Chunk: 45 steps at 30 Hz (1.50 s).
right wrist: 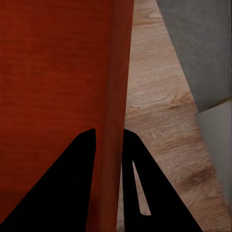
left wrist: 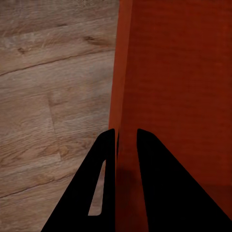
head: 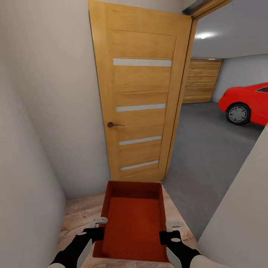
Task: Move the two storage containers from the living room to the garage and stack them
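Head view: wood planks (head: 78, 216) meet garage concrete (head: 208, 149) — door (head: 139, 100) open.

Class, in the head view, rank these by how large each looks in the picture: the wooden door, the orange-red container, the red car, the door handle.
1. Wooden door, largest.
2. Orange-red container; it sits close to the camera, which inflates it.
3. Red car, far off and cut by the frame edge, so its true size is understated.
4. Door handle, smallest.

Cut off and hidden parts

The red car (head: 247, 104) runs off the head view's right edge, only its rear showing; the open door (head: 139, 100) hides part of the garage's panelled door (head: 201, 80).
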Tool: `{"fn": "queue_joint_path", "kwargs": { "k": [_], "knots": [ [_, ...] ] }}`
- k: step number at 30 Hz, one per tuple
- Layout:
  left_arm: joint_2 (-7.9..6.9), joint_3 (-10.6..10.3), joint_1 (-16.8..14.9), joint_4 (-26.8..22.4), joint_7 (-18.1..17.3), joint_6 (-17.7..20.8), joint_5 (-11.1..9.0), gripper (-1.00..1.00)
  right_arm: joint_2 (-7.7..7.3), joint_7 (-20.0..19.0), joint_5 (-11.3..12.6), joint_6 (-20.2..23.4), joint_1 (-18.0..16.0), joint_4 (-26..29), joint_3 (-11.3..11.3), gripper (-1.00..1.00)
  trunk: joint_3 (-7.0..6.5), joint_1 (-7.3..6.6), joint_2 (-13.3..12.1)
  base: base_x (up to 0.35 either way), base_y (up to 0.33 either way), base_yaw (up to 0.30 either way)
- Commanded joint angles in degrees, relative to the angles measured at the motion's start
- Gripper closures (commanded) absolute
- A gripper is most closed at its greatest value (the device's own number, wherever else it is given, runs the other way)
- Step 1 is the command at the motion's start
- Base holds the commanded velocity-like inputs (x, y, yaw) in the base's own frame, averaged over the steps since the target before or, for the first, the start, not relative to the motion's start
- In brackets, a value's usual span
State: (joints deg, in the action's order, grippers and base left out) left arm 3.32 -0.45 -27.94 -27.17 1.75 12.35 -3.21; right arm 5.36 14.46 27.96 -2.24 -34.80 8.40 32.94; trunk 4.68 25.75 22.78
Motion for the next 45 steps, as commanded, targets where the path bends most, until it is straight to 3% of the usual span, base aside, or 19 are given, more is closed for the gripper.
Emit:
{"fn": "queue_joint_path", "kwargs": {
  "k": [1,35,45],
  "knots": [
    [-0.07,-0.4,0.0,-0.3,0.6,0.4,0.6,1.00,-0.09,0.3,1.1,-0.4,-0.1,-2.0,0.5,1.00,0.12,0.04,0.1,0.000,0.000,-0.287],
    [0.01,-0.5,0.0,-0.5,0.5,0.4,0.6,1.00,-0.16,0.2,1.1,-0.3,-0.1,-2.0,0.5,1.00,0.12,0.04,0.1,0.000,0.000,-0.286],
    [-0.05,-0.4,0.0,0.3,0.7,0.6,0.7,1.00,-0.18,0.2,1.1,-0.3,-0.1,-2.0,0.5,1.00,0.12,0.04,0.1,0.207,0.105,-0.053]
  ]
}}
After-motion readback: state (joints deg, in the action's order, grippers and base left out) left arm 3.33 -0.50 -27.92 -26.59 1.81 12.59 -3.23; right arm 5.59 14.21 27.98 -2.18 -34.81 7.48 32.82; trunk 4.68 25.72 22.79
